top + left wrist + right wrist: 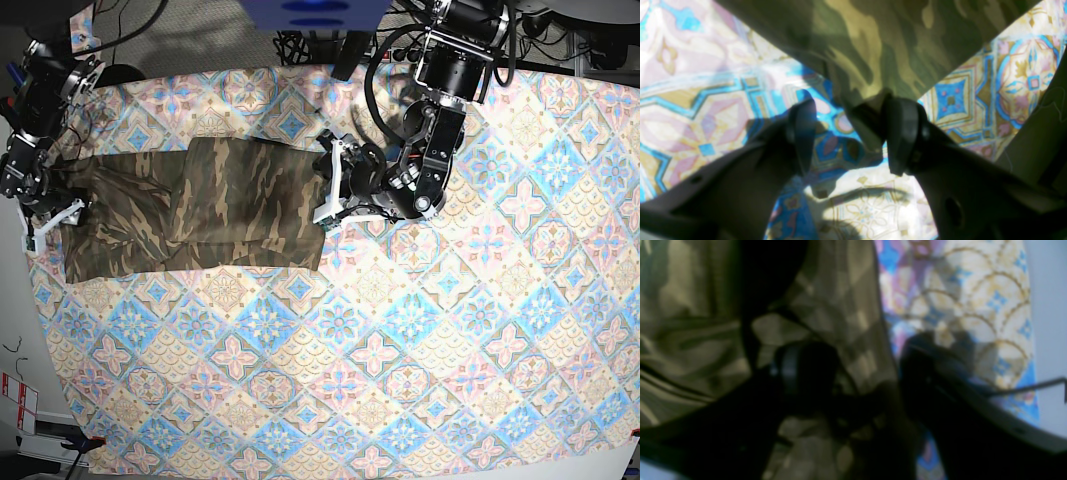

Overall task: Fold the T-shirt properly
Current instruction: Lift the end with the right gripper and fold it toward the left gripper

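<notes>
The camouflage T-shirt lies spread flat at the table's upper left, one part folded over the middle. My left gripper sits at its right edge. In the left wrist view a corner of the T-shirt reaches down against the inner side of one finger. The left gripper is open, with tiled cloth showing through the gap. My right gripper is at the shirt's left edge. In the blurred right wrist view its jaws stand apart with the T-shirt's edge between them, the right gripper open.
A blue-pink-cream tile-patterned cloth covers the whole table. The table's left edge runs just beside the right gripper. Cables and the arm bases crowd the far side.
</notes>
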You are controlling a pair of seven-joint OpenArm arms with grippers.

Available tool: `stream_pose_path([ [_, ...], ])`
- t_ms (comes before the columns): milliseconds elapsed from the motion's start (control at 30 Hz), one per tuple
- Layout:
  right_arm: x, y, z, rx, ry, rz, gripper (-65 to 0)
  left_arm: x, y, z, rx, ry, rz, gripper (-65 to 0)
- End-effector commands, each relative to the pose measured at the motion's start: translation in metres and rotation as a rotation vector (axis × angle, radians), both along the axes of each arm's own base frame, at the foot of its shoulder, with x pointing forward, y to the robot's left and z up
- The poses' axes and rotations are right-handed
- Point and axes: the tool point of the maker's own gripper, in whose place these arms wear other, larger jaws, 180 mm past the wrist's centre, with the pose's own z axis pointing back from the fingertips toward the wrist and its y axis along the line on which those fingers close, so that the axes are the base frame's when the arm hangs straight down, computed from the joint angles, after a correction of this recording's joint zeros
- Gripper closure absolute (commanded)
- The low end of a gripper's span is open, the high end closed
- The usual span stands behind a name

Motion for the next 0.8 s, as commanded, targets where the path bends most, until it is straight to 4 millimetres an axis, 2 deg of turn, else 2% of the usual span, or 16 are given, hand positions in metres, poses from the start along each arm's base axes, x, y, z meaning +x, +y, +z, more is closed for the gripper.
stream_pose_path([
  [0,-0.054,0.080,-0.049,0.156,0.267,0.169,-34.3,0.011,-0.006,0.011,-0.027,-0.034,0.002,-31.9],
  [133,-0.055,0.097,-0.054,0.168,0.283,0.208,-27.4,0.011,-0.006,0.011,-0.027,-0.034,0.002,-31.9],
  [367,-0.059,0.099,-0.055,0.166,0.314,0.224,-1.8,0.011,-0.005,0.011,-0.027,-0.034,0.005,-31.8],
  [467,-0.043,0.088,-0.041,0.107,0.282,0.242,-2.0,0.011,-0.004,0.010,-0.023,-0.035,0.006,-31.8],
  [567,-0.020,0.068,-0.014,0.017,0.229,0.252,-1.9,0.011,-0.005,0.011,-0.027,-0.035,0.007,-31.7],
  [667,-0.022,0.041,0.014,-0.090,0.227,0.230,-1.9,0.011,-0.009,0.012,-0.037,-0.035,0.005,-31.8],
  [767,-0.018,0.036,0.041,-0.186,0.215,0.247,-1.9,0.011,-0.015,0.013,-0.047,-0.036,0.003,-31.9],
])
